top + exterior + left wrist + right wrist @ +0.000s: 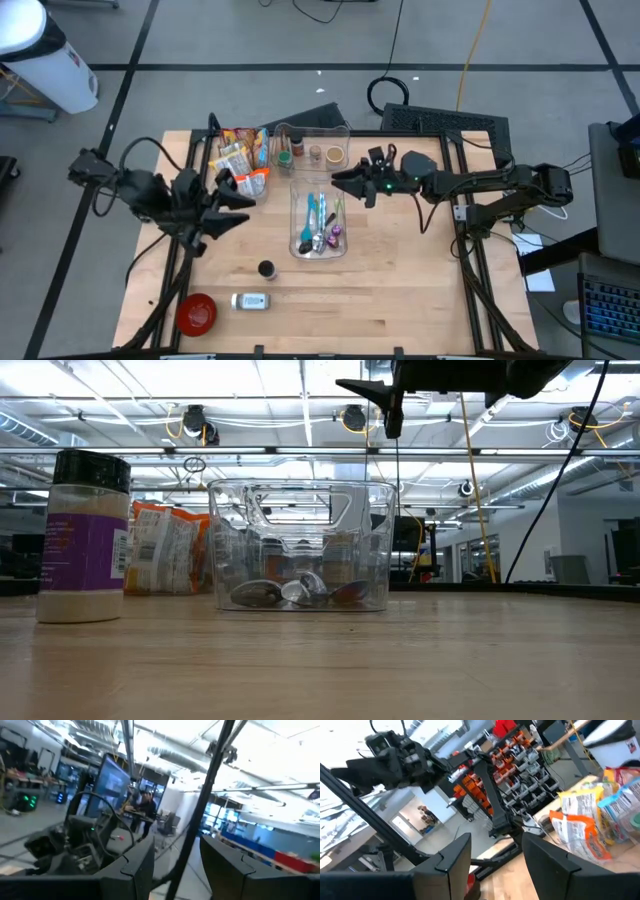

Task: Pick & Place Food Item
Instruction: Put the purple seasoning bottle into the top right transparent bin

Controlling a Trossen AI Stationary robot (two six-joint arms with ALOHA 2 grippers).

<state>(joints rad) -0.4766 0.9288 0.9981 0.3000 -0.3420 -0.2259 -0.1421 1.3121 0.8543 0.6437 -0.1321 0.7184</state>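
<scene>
High view shows red bowl [196, 313], snack packets [243, 160]

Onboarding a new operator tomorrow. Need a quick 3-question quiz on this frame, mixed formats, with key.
1. True or false: the left gripper holds a snack bag.
2. The red bowl sits at the table's: A) corner by the left arm B) middle C) corner by the right arm
3. Fill in: the cutlery lies in the clear ____ at the table's middle.

Key: 1 false, its open fingers hold nothing, like those of the right gripper; 2 A; 3 bin.
</scene>
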